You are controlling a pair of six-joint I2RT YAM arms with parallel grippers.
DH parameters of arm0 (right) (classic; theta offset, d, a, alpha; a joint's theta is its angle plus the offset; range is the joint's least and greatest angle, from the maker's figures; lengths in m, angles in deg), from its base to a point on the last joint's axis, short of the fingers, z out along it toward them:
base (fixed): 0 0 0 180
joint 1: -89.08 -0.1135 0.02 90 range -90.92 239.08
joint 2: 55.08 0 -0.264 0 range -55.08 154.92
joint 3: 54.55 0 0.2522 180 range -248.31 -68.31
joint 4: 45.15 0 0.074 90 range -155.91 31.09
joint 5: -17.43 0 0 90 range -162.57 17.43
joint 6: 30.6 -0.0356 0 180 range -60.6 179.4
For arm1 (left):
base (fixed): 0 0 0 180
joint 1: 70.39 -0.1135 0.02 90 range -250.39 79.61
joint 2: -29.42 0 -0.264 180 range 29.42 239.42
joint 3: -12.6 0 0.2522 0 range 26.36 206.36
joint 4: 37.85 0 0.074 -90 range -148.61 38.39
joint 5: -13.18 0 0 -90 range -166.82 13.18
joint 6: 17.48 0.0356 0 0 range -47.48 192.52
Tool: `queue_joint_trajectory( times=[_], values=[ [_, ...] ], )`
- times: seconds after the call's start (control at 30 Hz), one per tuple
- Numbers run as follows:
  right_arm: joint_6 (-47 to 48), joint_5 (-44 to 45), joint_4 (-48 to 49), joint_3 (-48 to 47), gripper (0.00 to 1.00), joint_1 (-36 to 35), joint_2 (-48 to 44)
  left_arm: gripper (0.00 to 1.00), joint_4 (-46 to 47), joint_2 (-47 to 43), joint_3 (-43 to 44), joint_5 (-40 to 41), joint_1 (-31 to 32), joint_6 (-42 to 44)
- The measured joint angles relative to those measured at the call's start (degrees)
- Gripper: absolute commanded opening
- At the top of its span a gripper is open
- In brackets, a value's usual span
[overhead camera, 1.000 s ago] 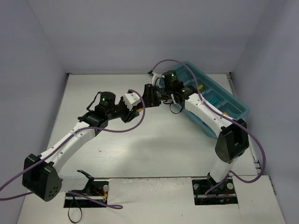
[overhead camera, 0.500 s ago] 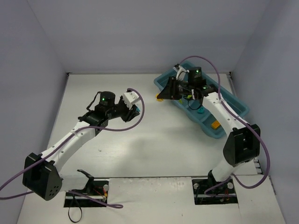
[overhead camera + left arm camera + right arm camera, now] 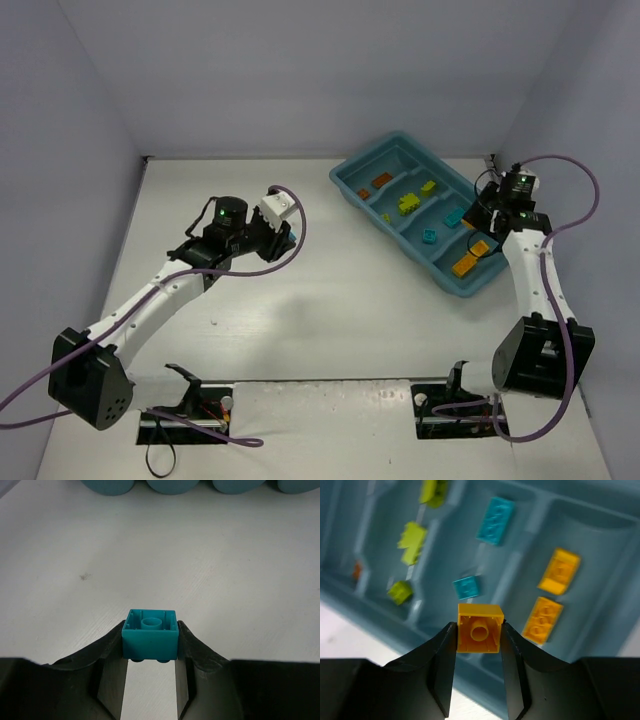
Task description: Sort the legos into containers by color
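Observation:
My left gripper [image 3: 287, 238] hovers over the table left of the tray, shut on a cyan lego [image 3: 150, 639] held stud-side down. My right gripper [image 3: 476, 223] is over the tray's near-right end, shut on a yellow-orange lego [image 3: 480, 628]. The teal tray [image 3: 345, 172] has four compartments. One holds two brown-orange legos [image 3: 382, 181]. The second holds lime green legos [image 3: 407, 203]. The third holds two cyan legos [image 3: 495, 513]. The fourth holds two yellow-orange legos [image 3: 559, 571]. The held yellow-orange lego hangs above the divider between the cyan and yellow-orange compartments.
The tray's rounded near wall [image 3: 170, 485] shows at the top of the left wrist view. A small dark speck [image 3: 85, 576] marks the white table. Grey walls enclose the table on three sides. The right arm's purple cable [image 3: 585, 195] loops beside the tray.
My right gripper has pulled away from the left gripper and swung right across the tray to its near-right end, carrying the yellow-orange lego. The left arm has barely moved.

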Motion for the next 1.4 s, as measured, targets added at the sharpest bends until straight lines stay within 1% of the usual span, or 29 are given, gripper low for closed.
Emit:
queue_joint_trajectory(
  times=[0.07,0.17,0.27,0.3,0.33,0.37,0.47,0.5,0.53,0.57,0.63,0.7,0.77,0.83,0.9,0.97,1.1,1.17,1.27,1.33,1.4],
  values=[
    [0.0,5.07,-0.74,0.37,0.01,0.83,-0.17,0.0,-0.31,-0.02,0.15,0.15,0.0,-0.61],
    [-0.04,9.73,-0.87,0.46,0.06,1.42,1.53,0.0,-0.81,-0.07,0.28,0.35,0.0,-1.22],
    [-0.46,12.94,-0.85,0.48,0.2,2.27,5.01,0.0,-1.51,-0.39,0.28,0.42,0.0,-1.49],
    [-0.63,13.64,-0.83,0.5,0.34,2.56,6.38,0.0,-1.62,-0.55,0.28,0.39,0.0,-1.49],
    [-0.87,14.12,-0.85,0.55,0.39,2.84,7.87,0.0,-1.64,-0.7,0.28,0.35,0.0,-1.49],
    [-1.09,14.43,-0.85,0.61,0.51,2.91,9.05,0.0,-1.62,-0.9,0.28,0.26,0.0,-1.44],
    [-1.66,14.67,-0.87,1.05,0.68,3.23,11.04,0.0,-1.62,-1.55,0.28,-0.17,0.0,-1.22],
    [-1.88,14.62,-0.92,1.2,0.75,3.23,11.1,0.0,-1.57,-1.77,0.28,-0.26,0.0,-1.07],
    [-2.16,14.43,-0.94,1.22,0.8,3.23,11.06,0.0,-1.55,-1.97,0.28,-0.5,0.0,-0.87],
    [-2.16,14.25,-0.74,1.2,0.86,3.19,10.86,0.0,-1.53,-2.12,0.28,-0.68,0.0,-0.68],
    [-1.97,13.27,-0.57,1.22,0.87,3.08,10.27,0.0,-1.46,-2.27,0.28,-1.29,0.0,-0.15],
    [-1.88,11.32,-0.48,1.22,0.85,2.93,8.79,0.0,-1.4,-2.27,0.28,-1.79,0.0,0.22],
    [-1.44,7.13,0.48,1.49,0.81,2.27,6.12,0.0,-1.38,-2.27,0.28,-2.82,0.0,1.11],
    [-0.92,1.53,2.23,1.53,0.8,0.11,2.73,0.02,-1.16,-2.27,0.28,-3.65,0.15,2.14],
    [-0.76,-4.83,3.87,0.87,0.79,-3.87,0.39,0.02,-1.05,-2.27,0.28,-4.35,0.2,3.28],
    [-1.09,-11.63,5.4,-1.36,0.75,-10.01,0.26,0.02,-1.01,-2.27,0.28,-4.81,0.39,4.31],
    [-2.84,-21.27,7.87,-4.33,0.66,-21.64,2.8,0.02,-1.07,-2.27,0.52,-5.46,0.5,5.79],
    [-4.22,-24.98,8.79,-5.35,0.64,-26.67,4.63,0.02,-1.22,-2.27,0.98,-5.75,0.63,6.25],
    [-6.84,-29.31,10.93,-6.71,0.66,-32.22,7.52,0.02,-1.27,-2.21,2.01,-5.84,1.01,6.71],
    [-8.57,-31.67,13.03,-7.34,0.69,-34.75,9.07,0.02,-1.25,-2.16,2.51,-5.81,1.38,7.08],
    [-9.86,-33.24,14.38,-8.2,0.7,-36.61,10.43,0.02,-1.33,-2.12,2.82,-5.77,1.92,7.26]
  ],
)
